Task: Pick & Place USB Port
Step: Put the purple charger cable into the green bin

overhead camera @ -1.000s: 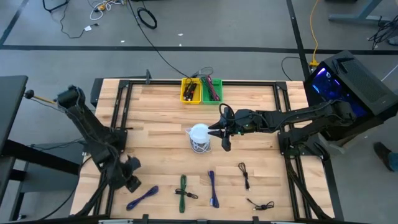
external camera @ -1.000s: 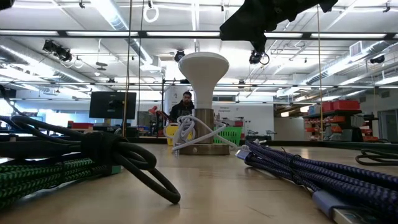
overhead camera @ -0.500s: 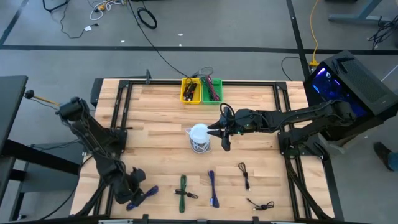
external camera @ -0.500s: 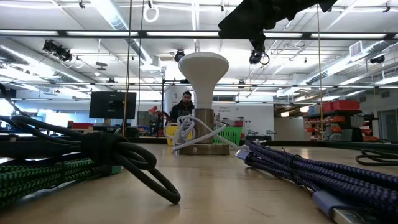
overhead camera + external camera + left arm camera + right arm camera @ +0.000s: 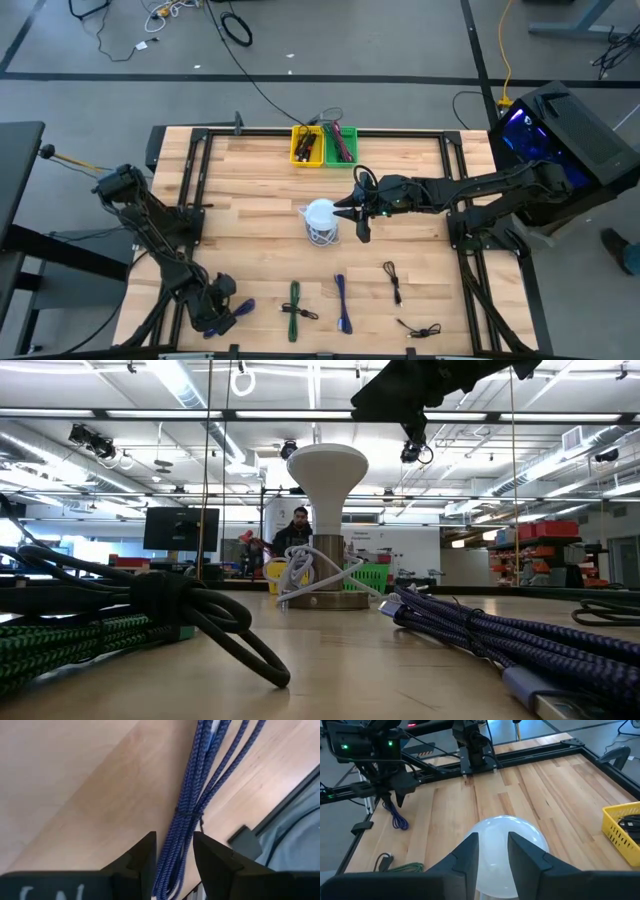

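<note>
Left gripper (image 5: 222, 312) lowered since earlier onto blue cable (image 5: 187, 805), fingers astride it, not clamped. Right gripper (image 5: 358, 212) unmoved beside white dome (image 5: 321, 214), fingers apart, nothing held.

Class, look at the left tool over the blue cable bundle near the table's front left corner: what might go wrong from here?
1. The left tool straddles the blue cable bundle near one end, so the cable may droop or slip out when lifted.
2. The bundle lies close to the table edge; a nudge might push it off.
3. The right tool sits at the white dome; a bump may shift it.
</note>
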Action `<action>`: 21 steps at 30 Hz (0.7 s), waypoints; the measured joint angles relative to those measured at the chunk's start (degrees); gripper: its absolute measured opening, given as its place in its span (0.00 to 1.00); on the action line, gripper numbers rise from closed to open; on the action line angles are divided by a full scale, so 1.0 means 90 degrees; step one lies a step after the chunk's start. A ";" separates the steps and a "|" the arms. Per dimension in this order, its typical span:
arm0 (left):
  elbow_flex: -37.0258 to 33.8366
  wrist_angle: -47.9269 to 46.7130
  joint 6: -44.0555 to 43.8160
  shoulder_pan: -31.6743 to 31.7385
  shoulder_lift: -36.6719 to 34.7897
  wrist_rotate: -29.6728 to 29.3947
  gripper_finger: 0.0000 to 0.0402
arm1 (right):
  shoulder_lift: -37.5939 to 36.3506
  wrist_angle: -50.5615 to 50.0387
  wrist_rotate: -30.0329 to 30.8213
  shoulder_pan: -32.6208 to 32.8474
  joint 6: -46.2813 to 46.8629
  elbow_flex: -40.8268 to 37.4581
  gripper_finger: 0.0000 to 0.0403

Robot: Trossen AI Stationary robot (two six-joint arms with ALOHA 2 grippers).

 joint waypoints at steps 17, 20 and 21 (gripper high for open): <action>0.0049 0.0252 0.0340 0.0277 0.0747 0.0632 0.32 | 0.0000 -0.0021 0.0000 0.0002 -0.0146 0.0000 0.26; 0.0035 0.0156 0.0395 0.0352 0.0707 0.0575 0.23 | 0.0000 -0.0024 0.0002 0.0002 -0.0163 0.0000 0.26; 0.0019 0.0143 0.0497 0.0371 0.0688 0.0567 0.17 | 0.0000 -0.0026 0.0002 0.0000 -0.0165 0.0000 0.26</action>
